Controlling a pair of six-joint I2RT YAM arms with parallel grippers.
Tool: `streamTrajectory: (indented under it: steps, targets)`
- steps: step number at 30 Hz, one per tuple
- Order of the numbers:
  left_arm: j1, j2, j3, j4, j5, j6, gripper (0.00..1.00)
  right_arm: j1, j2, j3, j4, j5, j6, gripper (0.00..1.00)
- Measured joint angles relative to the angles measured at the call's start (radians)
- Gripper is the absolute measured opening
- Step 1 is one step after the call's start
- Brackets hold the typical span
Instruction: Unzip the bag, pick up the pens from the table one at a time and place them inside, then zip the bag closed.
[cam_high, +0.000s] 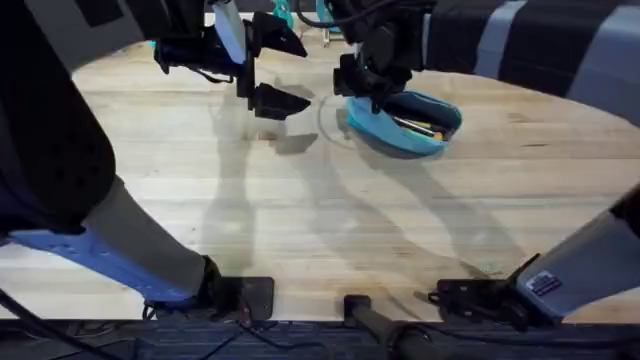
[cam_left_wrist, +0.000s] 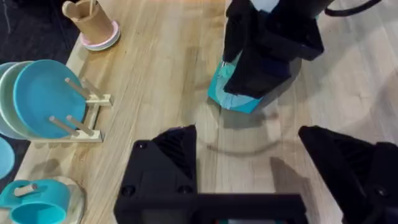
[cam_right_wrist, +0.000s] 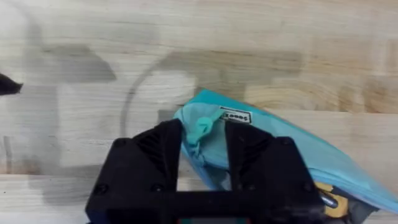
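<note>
The pencil pouch (cam_high: 405, 122) near the tabletop's (cam_high: 300, 220) far edge has the right hand (cam_right_wrist: 202, 140) closing on its end, probably to steady it for zipping; the left hand (cam_left_wrist: 249, 155) is spread wide, empty.

teal bag (cam_high: 405, 122) unzipped, pens (cam_high: 418, 125) inside

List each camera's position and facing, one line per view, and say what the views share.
Overhead: fixed above the arm bases, looking down and forward over the table; both arms show, the right gripper at the bag.
Left wrist: on the left arm, looking down past its open left gripper at the right arm over the bag; a plate rack stands at the table's edge.
Right wrist: on the right arm, close over the bag, its fingers around the bag's end.
Shared: all three show the bag.
</note>
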Motion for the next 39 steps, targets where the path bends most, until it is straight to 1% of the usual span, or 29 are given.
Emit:
streamTrajectory:
  steps: [1, 6, 8, 11, 16, 18, 20, 39]
  targets:
    - [0.0, 0.0, 0.0, 0.0, 0.0, 0.0, 0.995, 0.001, 0.0, 0.0, 0.001, 0.0, 0.0, 0.399]
    - [0.0, 0.0, 0.0, 0.0, 0.0, 0.0, 0.995, 0.003, 0.0, 0.0, 0.002, -0.001, 0.003, 0.358]
    - [0.0, 0.0, 0.0, 0.0, 0.0, 0.0, 0.995, 0.003, 0.0, 0.0, 0.005, -0.003, 0.003, 0.31]
    - [0.0, 0.0, 0.0, 0.0, 0.0, 0.0, 0.995, 0.002, 0.0, 0.0, 0.01, -0.003, 0.003, 0.265]
    - [0.0, 0.0, 0.0, 0.0, 0.0, 0.0, 0.995, 0.002, 0.0, 0.0, 0.009, 0.0, 0.003, 0.145]
    - [0.0, 0.0, 0.0, 0.0, 0.0, 0.0, 0.995, 0.002, 0.0, 0.0, 0.009, 0.001, 0.003, 0.082]
    - [0.0, 0.0, 0.0, 0.0, 0.0, 0.0, 0.995, 0.002, 0.0, 0.0, 0.01, 0.001, 0.003, 0.042]
    - [0.0, 0.0, 0.0, 0.0, 0.0, 0.0, 0.995, 0.002, 0.0, 0.0, 0.01, 0.001, 0.003, 0.031]
